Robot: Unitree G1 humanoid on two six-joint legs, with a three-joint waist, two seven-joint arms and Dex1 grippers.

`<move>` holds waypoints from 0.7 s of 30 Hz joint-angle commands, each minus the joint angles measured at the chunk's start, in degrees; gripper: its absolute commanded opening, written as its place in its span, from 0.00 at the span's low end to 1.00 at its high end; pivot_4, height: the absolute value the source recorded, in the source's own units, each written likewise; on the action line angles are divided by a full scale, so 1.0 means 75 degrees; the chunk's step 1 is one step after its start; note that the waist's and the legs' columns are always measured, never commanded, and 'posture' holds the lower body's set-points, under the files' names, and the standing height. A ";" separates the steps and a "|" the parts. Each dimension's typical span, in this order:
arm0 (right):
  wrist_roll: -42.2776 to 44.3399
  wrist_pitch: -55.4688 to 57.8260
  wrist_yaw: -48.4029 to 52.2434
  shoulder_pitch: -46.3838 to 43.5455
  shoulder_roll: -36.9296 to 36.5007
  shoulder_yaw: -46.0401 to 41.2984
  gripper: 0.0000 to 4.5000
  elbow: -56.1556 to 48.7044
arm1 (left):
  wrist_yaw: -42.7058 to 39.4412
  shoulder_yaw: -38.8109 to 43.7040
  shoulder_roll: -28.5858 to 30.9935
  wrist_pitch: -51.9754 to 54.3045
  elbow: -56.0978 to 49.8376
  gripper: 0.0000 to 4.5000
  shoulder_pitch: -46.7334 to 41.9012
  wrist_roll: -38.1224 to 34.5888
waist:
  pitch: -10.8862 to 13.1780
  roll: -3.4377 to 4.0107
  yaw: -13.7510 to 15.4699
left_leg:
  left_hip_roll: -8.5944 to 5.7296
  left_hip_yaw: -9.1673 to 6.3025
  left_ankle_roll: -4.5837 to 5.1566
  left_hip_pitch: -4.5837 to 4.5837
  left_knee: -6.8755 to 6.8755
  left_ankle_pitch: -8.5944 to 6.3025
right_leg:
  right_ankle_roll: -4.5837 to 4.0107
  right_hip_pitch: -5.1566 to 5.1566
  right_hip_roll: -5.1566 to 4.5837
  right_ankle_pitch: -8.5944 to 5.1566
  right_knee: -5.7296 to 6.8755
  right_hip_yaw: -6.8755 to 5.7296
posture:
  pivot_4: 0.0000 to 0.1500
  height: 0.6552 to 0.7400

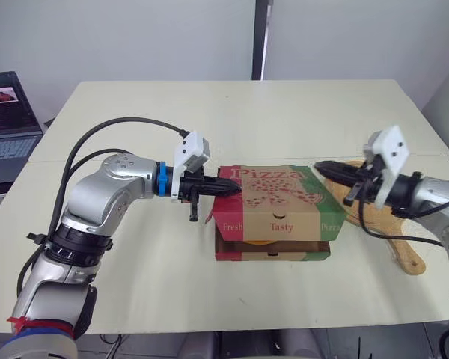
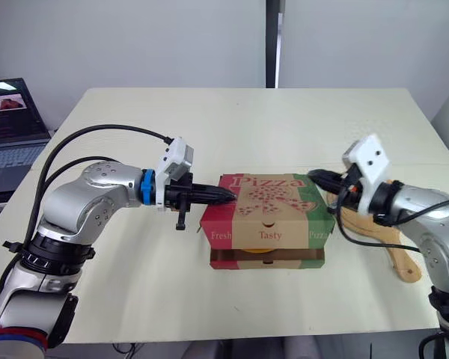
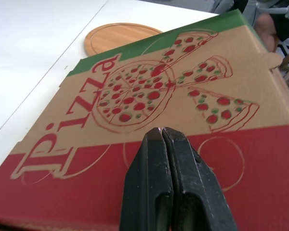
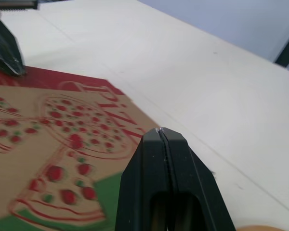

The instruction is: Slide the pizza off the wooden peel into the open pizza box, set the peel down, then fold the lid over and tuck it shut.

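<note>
Found pizza box (image 1: pixel 273 206) on table (image 1: pixel 209 120), lid down, front gaping. Noted left gripper (image 1: pixel 238 189) clenched empty at its red edge, right gripper (image 1: pixel 319 166) likewise at green edge, peel (image 1: pixel 405 256) flat behind it.

Our left arm (image 1: pixel 112 187) reaches toward 3 o'clock, its jaws pressed together; our right arm (image 1: pixel 434 196) reaches toward 9 o'clock, jaws likewise closed tight.

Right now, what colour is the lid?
The lid is brown with red and green bands; best in left wrist view.
</note>
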 commanded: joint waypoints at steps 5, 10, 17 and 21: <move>-0.0742 -0.0905 0.0763 0.1431 -0.0599 -0.0295 0.00 0.0590 | -0.0356 0.0084 -0.0269 -0.0249 -0.0026 0.00 -0.0276 0.0116 | 0.0001 -0.0002 0.0085 | -0.0002 0.0007 0.0004 -0.0003 0.0010 -0.0001 | 0.0005 0.0001 -0.0001 0.0003 0.0003 0.0003 | 1.00 1.00; -0.0738 -0.1016 0.0959 0.1528 -0.0338 0.0137 0.00 0.0602 | -0.0652 -0.0010 -0.0371 -0.0206 -0.0014 0.00 -0.0431 0.0167 | 0.0001 -0.0002 -0.0010 | 0.0001 0.0013 0.0005 0.0007 0.0019 0.0002 | 0.0008 0.0008 0.0002 0.0004 0.0009 0.0010 | 1.00 1.00; -0.0346 -0.0632 0.0904 0.0936 0.0158 0.0491 0.00 0.0437 | -0.0828 -0.0140 -0.0570 -0.0267 0.0186 0.00 -0.0596 0.0383 | 0.0001 -0.0001 -0.0054 | 0.0000 0.0008 0.0005 0.0010 0.0026 0.0002 | 0.0012 0.0013 0.0002 0.0007 0.0008 0.0010 | 1.00 1.00; -0.0106 -0.0331 0.0929 0.0781 0.0277 0.0541 0.00 0.0354 | -0.0884 -0.0174 -0.0670 -0.0271 0.0167 0.00 -0.0580 0.0452 | 0.0001 -0.0001 -0.0052 | 0.0000 0.0002 0.0005 0.0007 0.0025 0.0002 | 0.0012 0.0013 0.0002 0.0008 0.0008 0.0006 | 1.00 1.00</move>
